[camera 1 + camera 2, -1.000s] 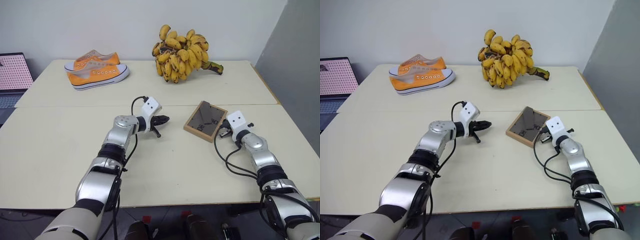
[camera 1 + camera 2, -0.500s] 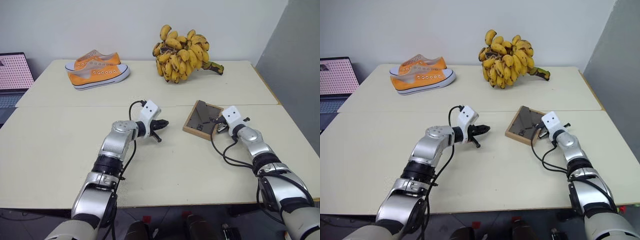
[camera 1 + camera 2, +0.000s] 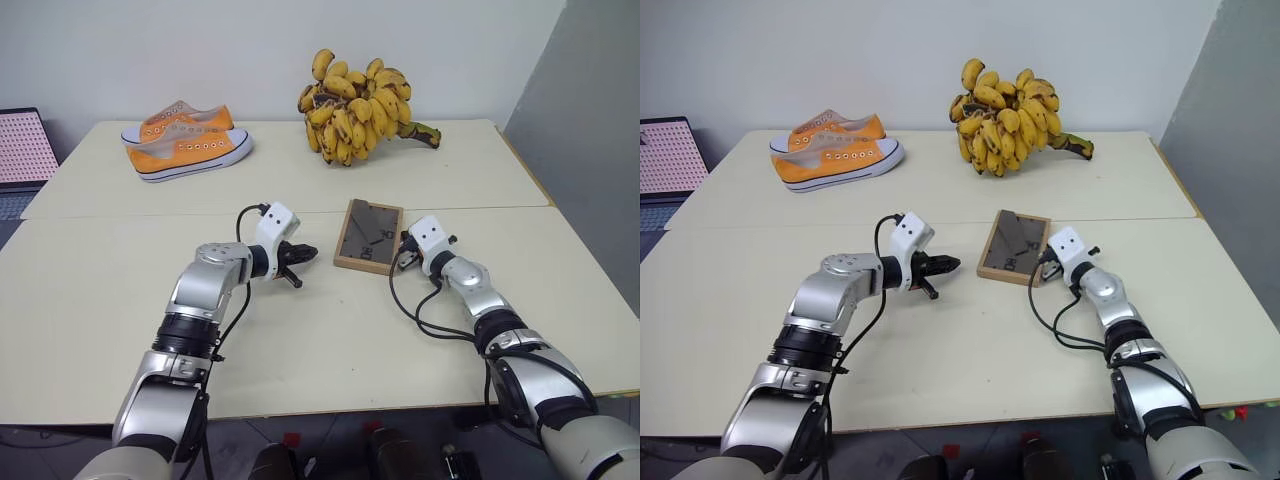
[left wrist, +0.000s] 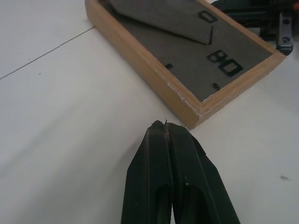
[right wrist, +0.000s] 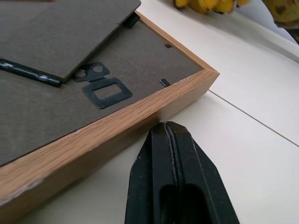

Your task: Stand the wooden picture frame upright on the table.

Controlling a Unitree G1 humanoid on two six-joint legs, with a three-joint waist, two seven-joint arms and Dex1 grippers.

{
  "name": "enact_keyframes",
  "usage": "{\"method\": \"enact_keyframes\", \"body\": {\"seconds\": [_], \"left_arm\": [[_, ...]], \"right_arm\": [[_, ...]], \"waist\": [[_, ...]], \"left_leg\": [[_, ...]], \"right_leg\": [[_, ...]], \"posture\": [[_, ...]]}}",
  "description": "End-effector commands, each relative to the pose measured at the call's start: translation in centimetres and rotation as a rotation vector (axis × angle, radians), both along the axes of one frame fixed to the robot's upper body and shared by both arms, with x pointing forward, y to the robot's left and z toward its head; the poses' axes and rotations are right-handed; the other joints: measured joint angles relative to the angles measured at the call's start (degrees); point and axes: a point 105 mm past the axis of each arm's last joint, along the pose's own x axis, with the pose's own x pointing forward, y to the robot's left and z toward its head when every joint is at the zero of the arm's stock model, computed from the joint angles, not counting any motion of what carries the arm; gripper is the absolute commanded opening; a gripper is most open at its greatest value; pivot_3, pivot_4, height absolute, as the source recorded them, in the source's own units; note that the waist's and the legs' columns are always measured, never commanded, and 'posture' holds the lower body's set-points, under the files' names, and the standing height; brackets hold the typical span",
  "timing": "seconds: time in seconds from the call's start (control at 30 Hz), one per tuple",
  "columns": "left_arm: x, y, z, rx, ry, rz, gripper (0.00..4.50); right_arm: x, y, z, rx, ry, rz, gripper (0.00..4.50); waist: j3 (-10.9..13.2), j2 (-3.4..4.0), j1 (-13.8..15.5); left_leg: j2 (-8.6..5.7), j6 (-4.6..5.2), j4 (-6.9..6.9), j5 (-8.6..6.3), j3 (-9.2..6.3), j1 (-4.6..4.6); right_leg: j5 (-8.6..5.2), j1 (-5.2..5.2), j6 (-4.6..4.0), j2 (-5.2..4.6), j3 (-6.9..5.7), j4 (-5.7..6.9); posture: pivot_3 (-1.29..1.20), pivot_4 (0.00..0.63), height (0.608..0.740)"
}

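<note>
Left eye view: wooden picture frame (image 3: 368,236) lies back-up, long axis pointing toward the bananas (image 3: 357,108), between closed, empty left gripper (image 3: 303,254) and right gripper (image 3: 403,258).

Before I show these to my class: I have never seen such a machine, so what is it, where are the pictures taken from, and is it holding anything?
It is a two-armed robot. Two pictures come from cameras in its head, looking down over its arms; two come from cameras on its wrists. On the pale cream table lie a small light-wood picture frame, face down with its dark back up, a pair of orange canvas shoes and a bunch of yellow bananas. The left gripper and right gripper are both shut and hold nothing; each tip sits close beside the frame's edge.
</note>
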Motion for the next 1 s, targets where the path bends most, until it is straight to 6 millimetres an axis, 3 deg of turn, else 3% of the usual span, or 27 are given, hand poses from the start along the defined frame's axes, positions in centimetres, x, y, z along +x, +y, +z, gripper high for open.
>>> {"method": "enact_keyframes", "body": {"seconds": [0.03, 0.2, 0.4, 0.6, 0.73, 1.0], "left_arm": [[-0.8, 0.4, 1.9, -0.02, -0.047, -0.036, 0.06], [-1.6, 0.7, 3.1, -0.049, -0.062, -0.078, 0.06], [-1.9, 0.2, 3.7, -0.067, -0.083, -0.081, 0.06], [-2.0, 0.0, 3.7, -0.077, -0.086, -0.07, 0.06], [-1.8, 0.7, 2.6, -0.061, -0.068, -0.03, 0.06], [1.0, 2.5, 1.0, -0.037, -0.068, 0.146, 0.06]], "right_arm": [[-0.4, 0.3, -0.5, -0.039, 0.001, 0.037, 0.0], [0.7, -3.9, 0.6, -0.154, 0.001, -0.068, 0.0], [1.8, -5.2, 2.6, -0.203, -0.015, -0.119, 0.0], [2.3, -3.2, 3.1, -0.148, -0.008, -0.101, 0.0], [2.0, 0.5, 2.9, -0.075, -0.011, -0.024, 0.0], [0.9, 3.4, 2.3, 0.01, -0.025, 0.076, 0.0]], "waist": [[0.0, 0.0, 0.08], [0.01, 0.01, 0.81], [0.02, 0.02, 2.02], [0.02, 0.02, 1.76], [0.02, 0.03, 1.41], [0.02, 0.03, 1.61]], "left_leg": [[-0.01, 0.0, 0.0, 0.0, 0.0, 0.0], [-0.05, 0.0, 0.01, 0.0, -0.01, -0.01], [-0.11, 0.01, 0.03, 0.0, 0.0, -0.05], [-0.07, 0.01, -0.02, 0.0, 0.02, -0.07], [-0.07, 0.0, -0.02, 0.0, 0.03, -0.07], [-0.06, 0.0, -0.01, 0.0, 0.0, -0.07]], "right_leg": [[0.0, 0.0, 0.0, -0.01, 0.0, 0.01], [0.0, 0.01, 0.0, -0.04, -0.02, -0.02], [0.0, 0.0, 0.0, -0.08, 0.0, -0.05], [0.0, -0.07, -0.01, -0.06, 0.01, -0.04], [0.0, -0.09, -0.01, -0.06, 0.02, -0.03], [0.0, -0.08, -0.01, -0.06, -0.02, -0.02]], "posture": [[0.0, 0.15, 0.74], [0.0, 0.15, 0.74], [0.0, 0.15, 0.74], [0.0, 0.15, 0.74], [0.0, 0.15, 0.74], [0.0, 0.15, 0.74]]}}
